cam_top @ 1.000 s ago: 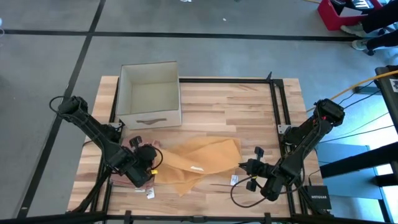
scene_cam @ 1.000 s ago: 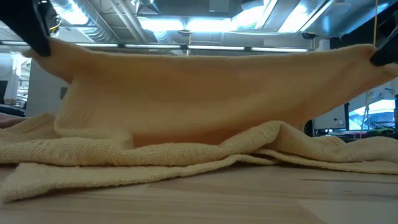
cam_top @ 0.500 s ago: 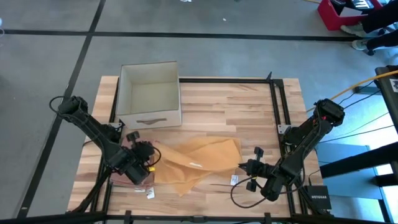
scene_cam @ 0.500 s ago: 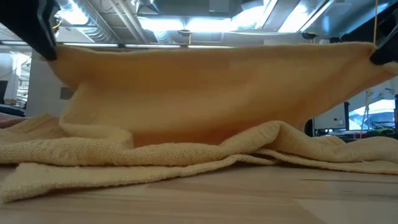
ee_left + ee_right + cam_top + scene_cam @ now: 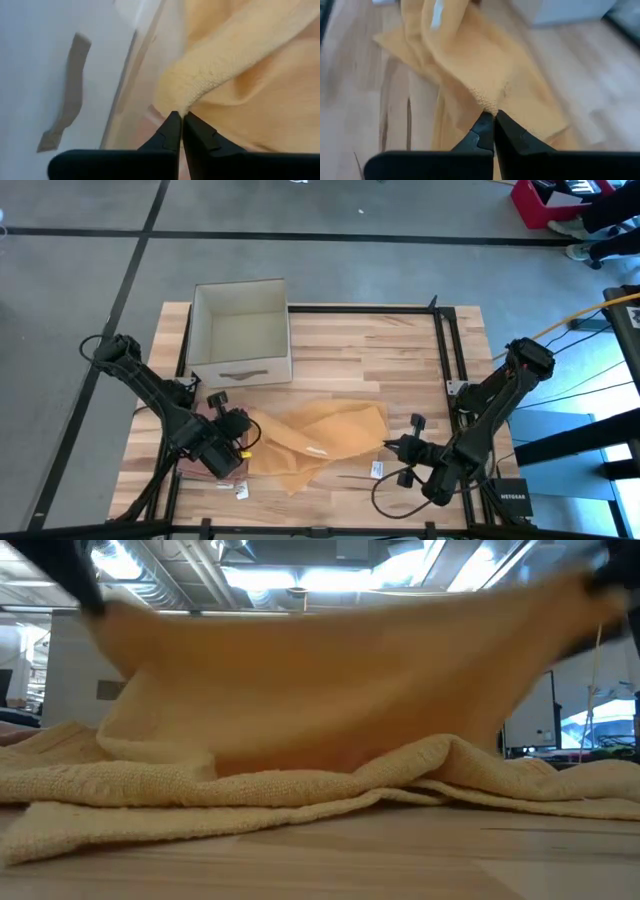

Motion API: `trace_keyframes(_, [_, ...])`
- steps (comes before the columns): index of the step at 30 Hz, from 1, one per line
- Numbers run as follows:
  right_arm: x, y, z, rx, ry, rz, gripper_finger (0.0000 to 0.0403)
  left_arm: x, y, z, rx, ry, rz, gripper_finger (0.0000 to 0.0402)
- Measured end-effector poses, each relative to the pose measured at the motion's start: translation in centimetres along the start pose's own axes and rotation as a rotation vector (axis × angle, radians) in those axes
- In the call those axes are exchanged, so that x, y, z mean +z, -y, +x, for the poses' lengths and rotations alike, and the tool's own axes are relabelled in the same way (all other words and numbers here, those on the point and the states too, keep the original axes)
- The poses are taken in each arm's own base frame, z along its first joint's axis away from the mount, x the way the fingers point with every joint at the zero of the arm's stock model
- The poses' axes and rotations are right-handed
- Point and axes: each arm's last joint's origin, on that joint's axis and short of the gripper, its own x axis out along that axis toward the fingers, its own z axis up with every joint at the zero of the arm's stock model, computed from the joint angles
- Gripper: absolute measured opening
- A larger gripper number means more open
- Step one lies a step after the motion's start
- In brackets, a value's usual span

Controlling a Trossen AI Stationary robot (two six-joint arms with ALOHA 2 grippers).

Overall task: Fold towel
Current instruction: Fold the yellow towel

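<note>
The towel [image 5: 320,438] is tan-yellow terry cloth, lying crumpled across the near middle of the wooden table. In the low view its upper part [image 5: 330,670] is lifted and stretched between both grippers, while its lower folds [image 5: 300,785] rest on the table. My left gripper [image 5: 247,442] is shut on the towel's left end. My right gripper [image 5: 392,446] is shut on its right end. My left gripper pinches a folded corner of the towel [image 5: 182,102] between its two fingertips [image 5: 172,127]. That corner is raised off the table, and the cloth runs away from it toward the right. My right gripper pinches a corner of the towel [image 5: 487,102] between its fingertips [image 5: 485,127]. The cloth is lifted there and spreads away toward the left gripper.
An open white box [image 5: 240,332] with a slot handle stands at the far left of the table, close beyond my left gripper. A black frame rail [image 5: 440,350] runs along the table's right part. Small white tags [image 5: 377,469] lie near the front edge. Bare wood [image 5: 370,350] lies beyond the towel.
Both grippers have risen, carrying the towel's stretched upper edge higher in the low view, and the left one has shifted slightly toward the far edge. The lower folds have stayed on the table. The left gripper has closed; the right one has stayed shut.
</note>
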Motion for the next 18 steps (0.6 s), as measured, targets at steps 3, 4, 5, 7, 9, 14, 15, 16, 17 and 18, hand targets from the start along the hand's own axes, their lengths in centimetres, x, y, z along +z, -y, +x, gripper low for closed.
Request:
trace_keyframes(3, [3.2,0.2,-2.2,-0.031,0.024,-0.05,0.0003,1.8,0.0,-2.4,-0.06,0.046,-0.017,0.0003])
trace_keyframes(4, [4.3,0.4,-3.1,-0.044,0.019,-0.084,0.0003,2.6,-0.2,-3.4,-0.076,0.071,-0.025,0.0002])
trace_keyframes(5, [5.5,0.7,-4.1,-0.055,0.019,-0.102,0.0002,3.3,-0.4,-4.5,-0.093,0.104,-0.037,0.0002])
trace_keyframes(7, [8.1,1.5,-6.2,-0.081,0.038,-0.117,0.0002,4.7,-0.8,-6.6,-0.127,0.185,-0.053,0.0002])
trace_keyframes(9, [10.4,2.4,-8.1,-0.097,0.066,-0.121,0.0002,6.1,-1.4,-8.7,-0.141,0.278,-0.058,0.0002])
trace_keyframes(14, [14.7,5.0,-12.1,-0.142,0.176,-0.129,0.0001,8.8,-3.7,-13.0,-0.075,0.52,-0.071,0.0003])
trace_keyframes(15, [15.4,5.5,-12.7,-0.161,0.202,-0.129,0.0001,9.2,-4.2,-13.7,-0.047,0.561,-0.076,0.0003])
trace_keyframes(16, [16.2,6.1,-13.2,-0.181,0.228,-0.123,0.0001,9.6,-4.7,-14.3,-0.016,0.597,-0.082,0.0004])
trace_keyframes(17, [16.9,6.7,-13.5,-0.2,0.249,-0.117,0.0001,10.0,-5.2,-14.8,0.01,0.627,-0.088,0.0004])
trace_keyframes(18, [17.5,7.3,-13.8,-0.222,0.266,-0.123,0.0001,10.3,-5.7,-15.2,0.036,0.65,-0.092,0.0004])
